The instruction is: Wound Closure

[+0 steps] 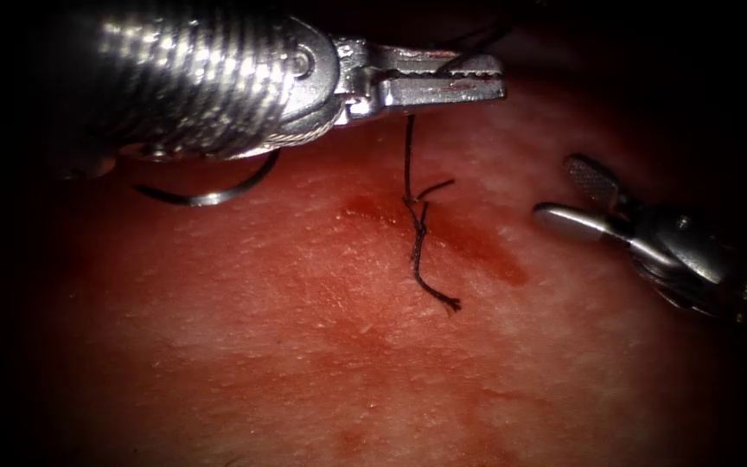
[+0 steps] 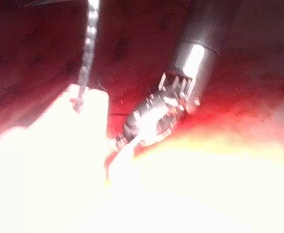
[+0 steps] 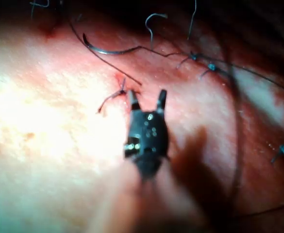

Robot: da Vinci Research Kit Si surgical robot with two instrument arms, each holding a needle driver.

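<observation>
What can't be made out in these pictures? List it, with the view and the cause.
- Needle: endoscope view, part of its curve lies behind the left tool, whose shut jaws hold the thread.
- Whether the needle touches the tissue: cannot tell.
- Cut under the knot: red fluid covers it.
- Left tool's jaws: left wrist view, glare.
- Right tool, open, empty: rear shaft lost in dark.

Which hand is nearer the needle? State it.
Left. The left hand, shut on the thread, has its wrist right above the needle lying on the tissue; the right hand, open, sits far right.
</observation>
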